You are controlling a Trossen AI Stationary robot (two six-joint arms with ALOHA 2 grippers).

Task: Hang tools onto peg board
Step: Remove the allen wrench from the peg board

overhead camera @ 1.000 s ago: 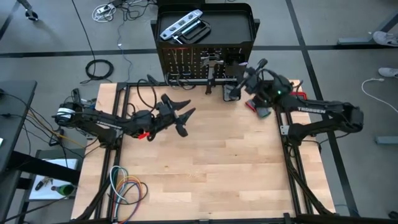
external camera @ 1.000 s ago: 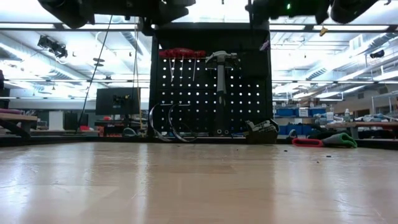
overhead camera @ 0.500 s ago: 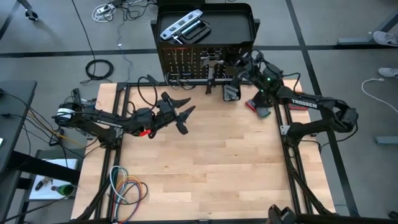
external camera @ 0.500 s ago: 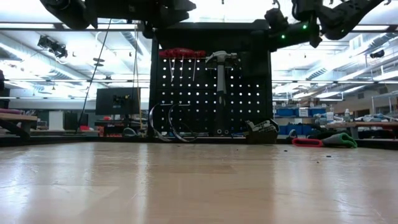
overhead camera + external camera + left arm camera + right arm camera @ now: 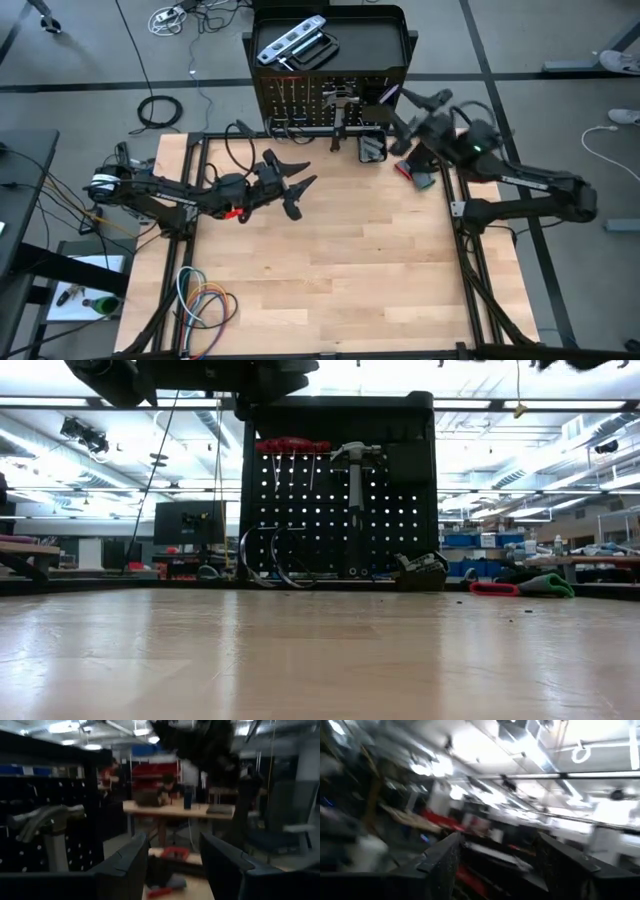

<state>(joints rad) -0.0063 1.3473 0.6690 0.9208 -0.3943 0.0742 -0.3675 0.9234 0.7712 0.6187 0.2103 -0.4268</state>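
At 12 o'clock on the table stands the peg board (image 5: 330,100), and my right gripper (image 5: 412,102) hangs just off its 3 o'clock edge, raised above the tabletop. Its fingers stand well apart with nothing between them, as my right wrist view shows. I judge it is placed here to clear the board before reaching for another tool.

Already on the board hang 1 hammer (image 5: 355,490) and red T-handled hex keys, which suit the pegs because their heads catch on top. A silver level (image 5: 291,42) lies in the tray (image 5: 385,45) behind the board. More tools sit at the board's foot, near 1 o'clock.

My left gripper (image 5: 292,185) waits at 10 o'clock, fingers parted and empty, pointed right, across the table.
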